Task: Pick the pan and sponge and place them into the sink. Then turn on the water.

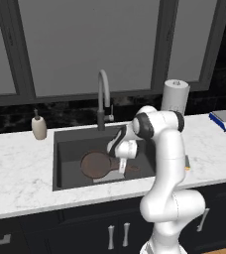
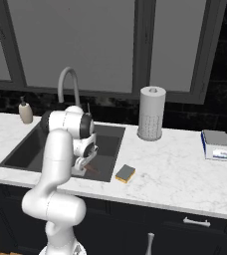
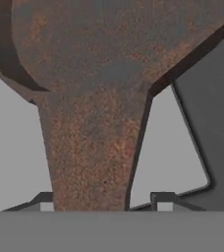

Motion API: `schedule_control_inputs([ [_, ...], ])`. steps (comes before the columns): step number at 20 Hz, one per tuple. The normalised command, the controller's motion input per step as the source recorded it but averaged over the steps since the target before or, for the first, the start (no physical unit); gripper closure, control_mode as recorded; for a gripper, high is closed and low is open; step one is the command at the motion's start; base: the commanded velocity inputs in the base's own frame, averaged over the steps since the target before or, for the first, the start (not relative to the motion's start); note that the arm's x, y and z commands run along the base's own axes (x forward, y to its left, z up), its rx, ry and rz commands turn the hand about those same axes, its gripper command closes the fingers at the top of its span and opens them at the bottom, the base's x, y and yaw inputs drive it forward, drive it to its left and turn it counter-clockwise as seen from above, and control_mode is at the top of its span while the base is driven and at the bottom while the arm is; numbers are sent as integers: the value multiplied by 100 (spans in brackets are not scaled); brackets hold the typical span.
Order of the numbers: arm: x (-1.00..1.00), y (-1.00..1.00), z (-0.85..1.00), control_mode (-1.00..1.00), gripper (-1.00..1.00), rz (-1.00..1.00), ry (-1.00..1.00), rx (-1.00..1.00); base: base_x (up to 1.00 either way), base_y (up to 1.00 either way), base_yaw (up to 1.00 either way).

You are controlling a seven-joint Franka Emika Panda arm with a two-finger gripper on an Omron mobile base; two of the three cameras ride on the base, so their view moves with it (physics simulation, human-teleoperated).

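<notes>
The round reddish-brown frying pan (image 1: 96, 164) lies in the dark grey sink (image 1: 65, 149) – the gripper (image 3: 102, 203) jaws are parted around its handle and should be lifted clear without it being dragged.

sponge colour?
Yellow block with a darker top layer; the sponge shows best in the right base view.

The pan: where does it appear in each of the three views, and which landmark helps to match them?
Left base view: the pan lies on the bottom of the sink, centre of the picture, partly behind the arm.
Right base view: just a sliver of its brown handle shows, beside the arm at the sink's near edge.
Hand view: the pan and its handle run from the top to the bottom.
Shared landmark: the light grey patch at the sink's bottom.
</notes>
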Motion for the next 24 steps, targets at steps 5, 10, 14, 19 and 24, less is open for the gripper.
schedule_control_inputs([
  [5, -2, 0, 78, -100, -100, 0, -8, 10, 0, 0, 0],
  [10, -9, -1, 100, -100, -100, 0, -9, 13, 0, 0, 0],
  [14, -29, -46, 89, -100, -100, -12, 0, 4, 0, 0, 0],
  [19, -27, -52, 36, -100, -100, -45, 4, 0, 0, 0, 0],
  [24, -4, -30, 40, -100, -100, -57, 25, -12, 0, 0, 0],
])
